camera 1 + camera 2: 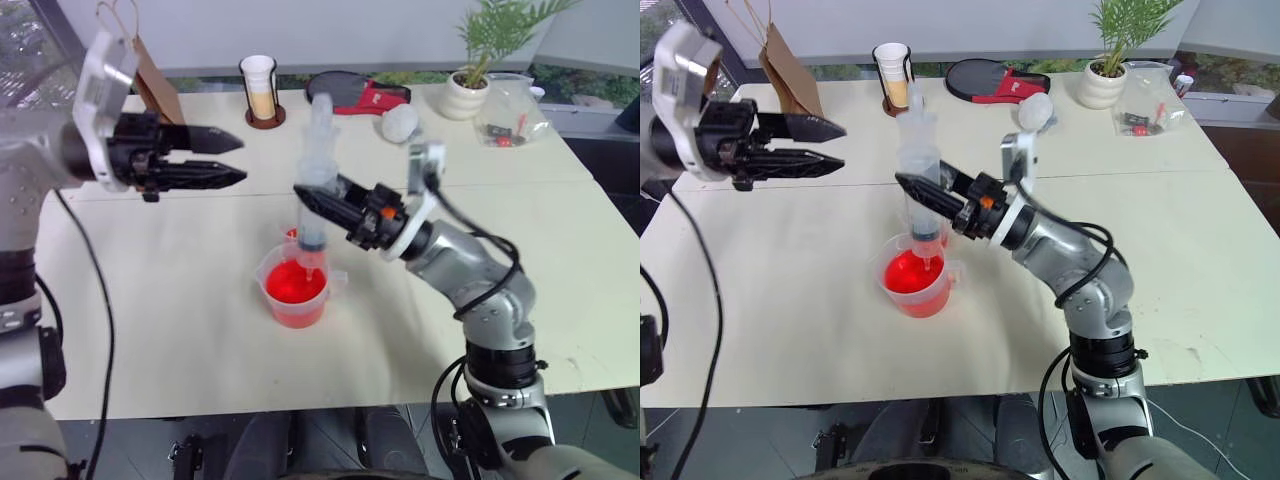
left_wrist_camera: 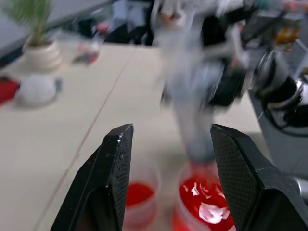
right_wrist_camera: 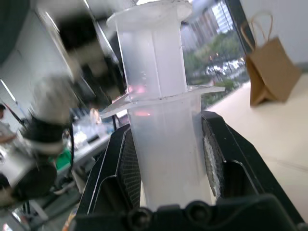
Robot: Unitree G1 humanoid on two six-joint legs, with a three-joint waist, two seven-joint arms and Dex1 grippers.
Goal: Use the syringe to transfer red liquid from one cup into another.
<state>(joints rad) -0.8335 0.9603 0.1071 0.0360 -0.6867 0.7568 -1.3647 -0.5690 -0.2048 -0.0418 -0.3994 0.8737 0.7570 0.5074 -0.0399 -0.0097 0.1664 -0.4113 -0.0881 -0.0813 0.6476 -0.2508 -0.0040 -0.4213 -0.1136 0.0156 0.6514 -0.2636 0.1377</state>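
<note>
The syringe (image 1: 318, 165) stands upright over the middle of the table, its barrel clamped between the fingers (image 3: 120, 178) of my right gripper (image 1: 312, 197), which is shut on it. Its nozzle dips into the wide beaker, one cup (image 1: 296, 292), which holds red liquid (image 1: 293, 283). Just behind the beaker stands the small narrow cup, another (image 2: 140, 199), with some red in it; the beaker and syringe mostly hide it in the eye views. My left gripper (image 1: 243, 160) hovers to the left of the syringe at plunger height, pointing at it, open and holding nothing.
Along the table's far edge stand a brown paper bag (image 1: 152, 82), a tall white cup on a dark base (image 1: 260, 90), a red and black paddle (image 1: 356, 93), a white ball (image 1: 400, 122), a potted plant (image 1: 468, 88) and a clear bag (image 1: 510, 112).
</note>
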